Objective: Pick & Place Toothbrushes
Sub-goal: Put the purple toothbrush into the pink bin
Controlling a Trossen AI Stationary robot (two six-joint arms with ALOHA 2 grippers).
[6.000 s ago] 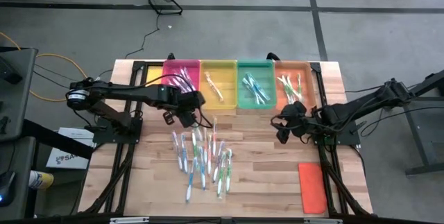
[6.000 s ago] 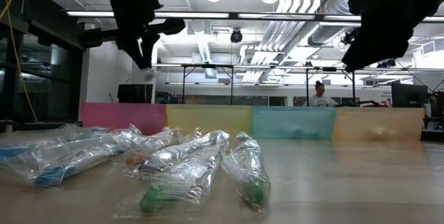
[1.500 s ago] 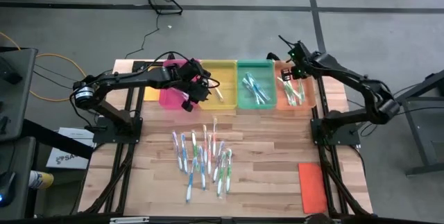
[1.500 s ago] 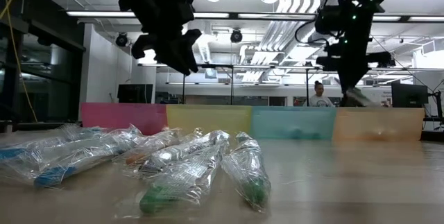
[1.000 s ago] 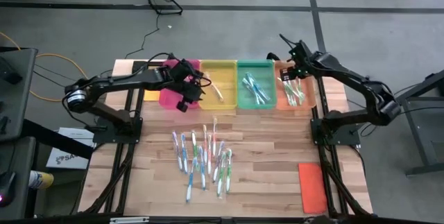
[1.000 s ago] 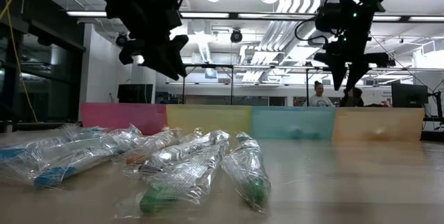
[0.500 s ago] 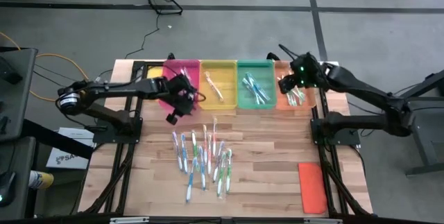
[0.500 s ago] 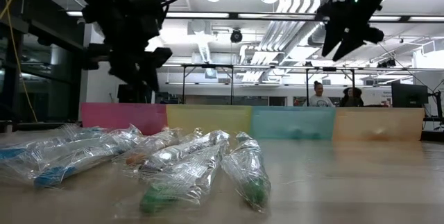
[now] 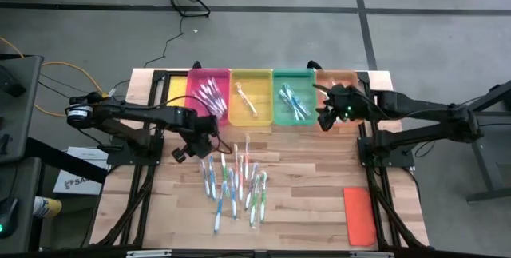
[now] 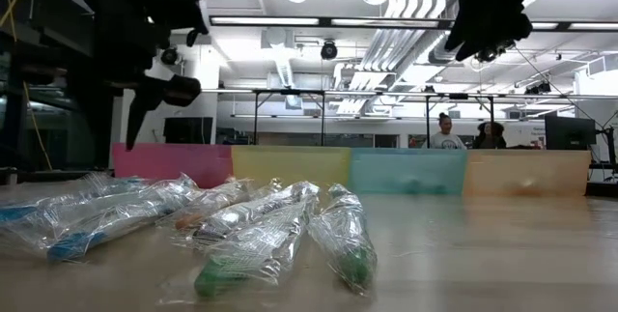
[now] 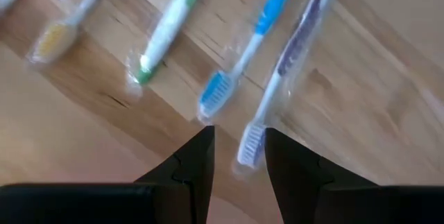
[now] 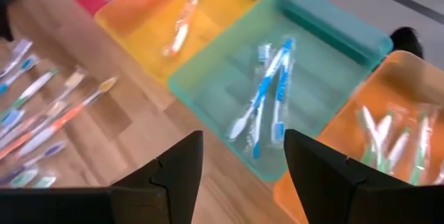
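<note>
Many wrapped toothbrushes (image 9: pixel 233 182) lie side by side on the wooden table (image 9: pixel 303 186); they show as crinkled packets (image 10: pixel 261 235) in the low view. My left gripper (image 9: pixel 194 151) hangs open over the pile's far left corner, pointing steeply down. In its wrist view a purple-handled toothbrush's head (image 11: pixel 250 144) shows in the gap between its fingers, and the low view shows this gripper (image 10: pixel 145 109) clear of the table. My right gripper (image 9: pixel 323 122) is open and holds nothing. It is raised over the near left corner of the orange tray.
A row of trays stands at the far edge: pink (image 9: pixel 206 94), yellow (image 9: pixel 251 94), green (image 9: pixel 294 98) and orange (image 9: pixel 342 82), the yellow one holding one toothbrush, the others a few. A flat orange lid (image 9: pixel 358 216) lies at the near right. People stand in the room behind (image 10: pixel 446 133).
My left gripper has left the pink tray, gone toward the table's near edge and sunk to just above the pile, tipping more steeply down. My right gripper has risen from over the orange tray and swung toward the near side and the table's middle.
</note>
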